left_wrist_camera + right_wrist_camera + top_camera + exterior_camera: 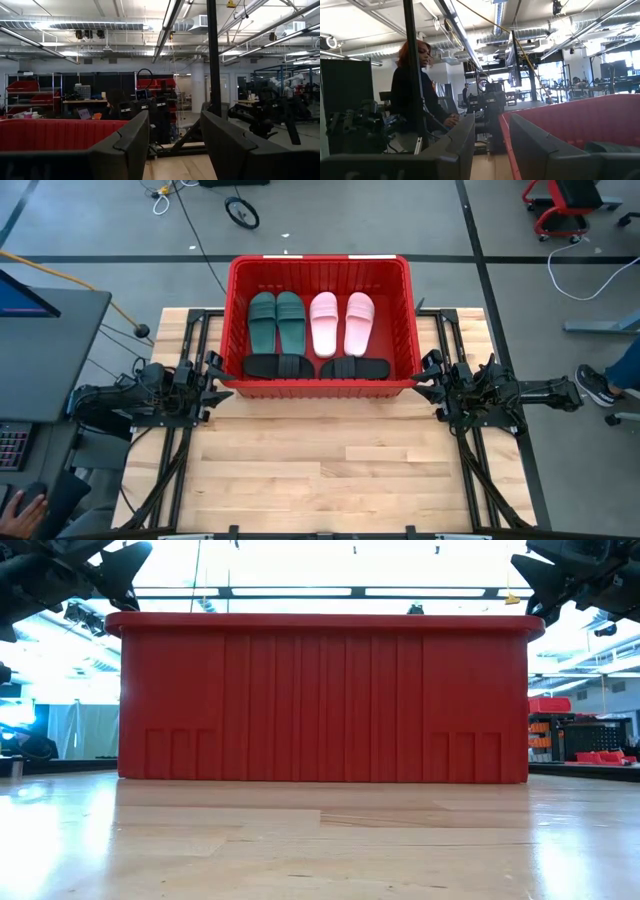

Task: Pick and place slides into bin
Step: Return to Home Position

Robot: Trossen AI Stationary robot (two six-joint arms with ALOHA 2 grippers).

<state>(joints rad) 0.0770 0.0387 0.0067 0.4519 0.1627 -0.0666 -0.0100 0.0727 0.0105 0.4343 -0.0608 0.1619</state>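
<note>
The red bin (320, 387) stands at the far middle of the wooden table; its near wall fills the low view (320, 700). Inside lie two dark green slides (275, 321), two pale pink slides (341, 323) and two black slides (316, 367) along the near wall. My left gripper (222, 376) is open and empty beside the bin's left near corner; its fingers show in the left wrist view (172, 142). My right gripper (424, 376) is open and empty beside the bin's right near corner, and it shows in its wrist view (490, 145).
The bare wooden tabletop (320, 470) spreads in front of the bin. Black arm frames (170, 450) run along both table sides. A person (415, 85) stands beyond the table's left side, and a hand (22, 505) shows at the near left.
</note>
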